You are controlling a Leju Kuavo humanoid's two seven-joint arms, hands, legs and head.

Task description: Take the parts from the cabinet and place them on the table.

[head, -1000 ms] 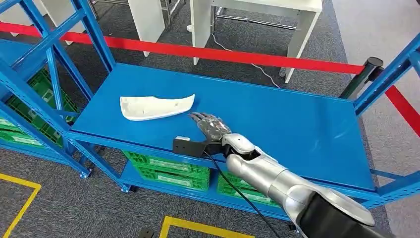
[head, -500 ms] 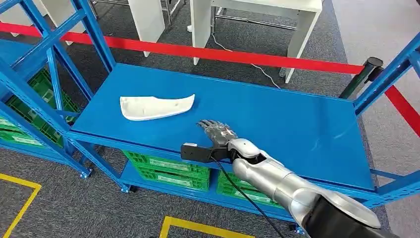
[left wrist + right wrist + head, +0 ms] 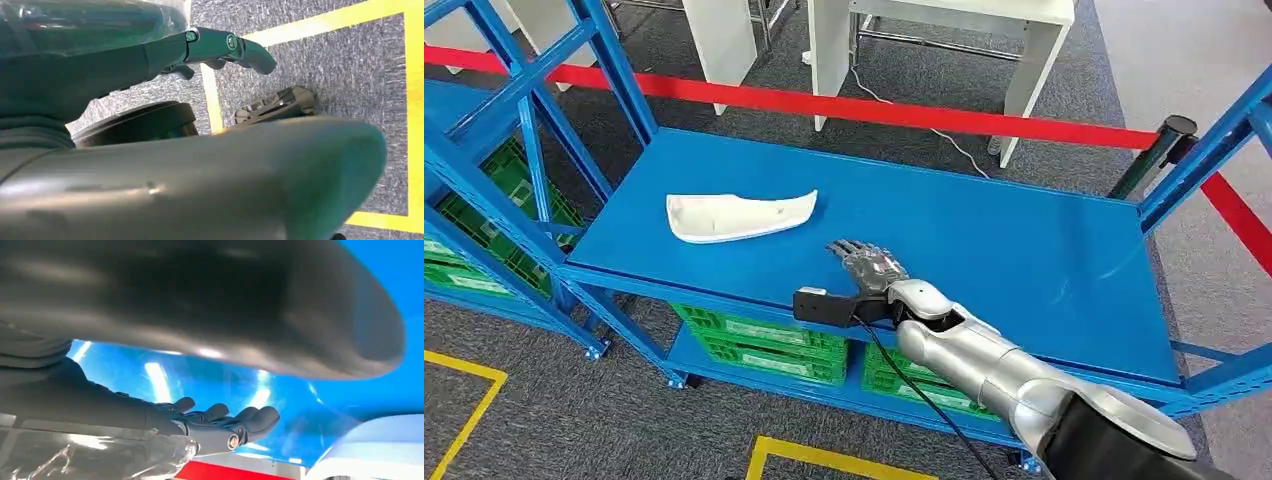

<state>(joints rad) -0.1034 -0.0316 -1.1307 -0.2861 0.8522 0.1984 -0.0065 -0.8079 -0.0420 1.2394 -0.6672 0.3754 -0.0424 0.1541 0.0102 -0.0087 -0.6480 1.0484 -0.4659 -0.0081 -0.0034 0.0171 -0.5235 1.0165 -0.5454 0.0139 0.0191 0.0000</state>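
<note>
A curved white part (image 3: 739, 217) lies on the left half of the blue cabinet shelf (image 3: 1004, 230). My right hand (image 3: 869, 268) hovers over the shelf's front edge, just right of the part and apart from it, fingers stretched flat and holding nothing. In the right wrist view the fingers (image 3: 220, 422) reach out over the shiny blue surface, and the white part (image 3: 372, 447) shows blurred at the frame's corner. My left hand (image 3: 220, 45) hangs above grey carpet with its fingers extended and nothing in it.
Blue uprights (image 3: 534, 150) frame the shelf on the left and a blue post (image 3: 1214, 150) on the right. Green crates (image 3: 764, 345) sit on the lower level. A red barrier tape (image 3: 874, 108) and white table legs (image 3: 829, 50) lie beyond. Yellow floor lines (image 3: 824, 460) run near me.
My right hand has drawn back a little from the white part, moving right and toward the shelf's front edge. The part has not moved.
</note>
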